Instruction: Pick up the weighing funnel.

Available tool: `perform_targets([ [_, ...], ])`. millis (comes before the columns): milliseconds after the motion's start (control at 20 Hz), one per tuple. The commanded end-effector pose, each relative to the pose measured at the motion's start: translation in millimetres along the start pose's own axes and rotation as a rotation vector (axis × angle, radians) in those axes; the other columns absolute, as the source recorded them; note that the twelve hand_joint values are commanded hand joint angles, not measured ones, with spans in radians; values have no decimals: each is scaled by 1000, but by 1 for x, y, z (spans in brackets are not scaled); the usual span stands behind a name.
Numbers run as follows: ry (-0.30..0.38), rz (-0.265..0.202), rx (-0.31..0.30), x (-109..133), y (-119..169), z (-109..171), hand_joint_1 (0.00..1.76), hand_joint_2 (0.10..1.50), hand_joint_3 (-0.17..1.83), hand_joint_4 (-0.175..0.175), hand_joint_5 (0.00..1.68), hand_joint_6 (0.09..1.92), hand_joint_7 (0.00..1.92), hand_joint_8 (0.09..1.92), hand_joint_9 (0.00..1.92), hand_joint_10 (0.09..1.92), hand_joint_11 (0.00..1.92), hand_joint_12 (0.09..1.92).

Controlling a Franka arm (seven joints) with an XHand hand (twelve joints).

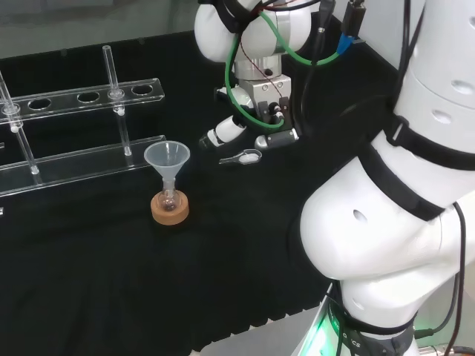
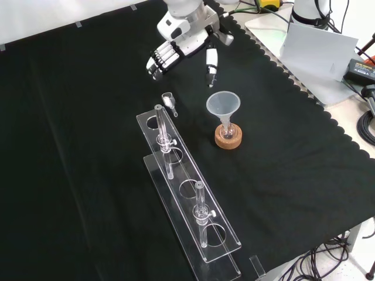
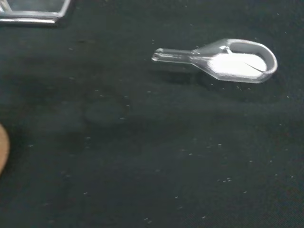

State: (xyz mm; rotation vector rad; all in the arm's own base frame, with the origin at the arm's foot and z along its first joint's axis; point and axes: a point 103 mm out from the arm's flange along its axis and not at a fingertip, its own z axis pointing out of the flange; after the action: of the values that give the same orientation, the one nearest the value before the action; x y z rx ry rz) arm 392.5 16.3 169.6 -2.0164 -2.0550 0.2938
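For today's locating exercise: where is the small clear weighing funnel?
In the front view, the small clear weighing funnel lies on the black cloth just beyond the clear rack, left of the big cone-shaped funnel.

The black cloth [image 2: 82, 152] of the bench carried 1 weighing funnel [image 2: 170, 104], 1 cork ring [image 2: 228, 139] and 1 clear rack [image 2: 193, 205], each apart.

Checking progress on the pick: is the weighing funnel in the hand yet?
No, the weighing funnel lies on the cloth, apart from the open hand, which touches nothing.
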Motion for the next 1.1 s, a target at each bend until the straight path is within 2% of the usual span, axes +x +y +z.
perform_targets([
  [50,-5,16,-27,-30,32,21,481,658,12,25,0,87,0,87,0,87,0,349],
  [350,28,19,-74,-43,46,38,486,664,13,23,0,87,0,87,0,87,0,374],
  [700,58,11,-54,-46,45,55,500,675,13,19,0,87,6,87,19,87,0,461],
  [1100,68,-8,-23,-31,37,74,521,697,15,9,0,87,72,87,52,87,0,611],
])
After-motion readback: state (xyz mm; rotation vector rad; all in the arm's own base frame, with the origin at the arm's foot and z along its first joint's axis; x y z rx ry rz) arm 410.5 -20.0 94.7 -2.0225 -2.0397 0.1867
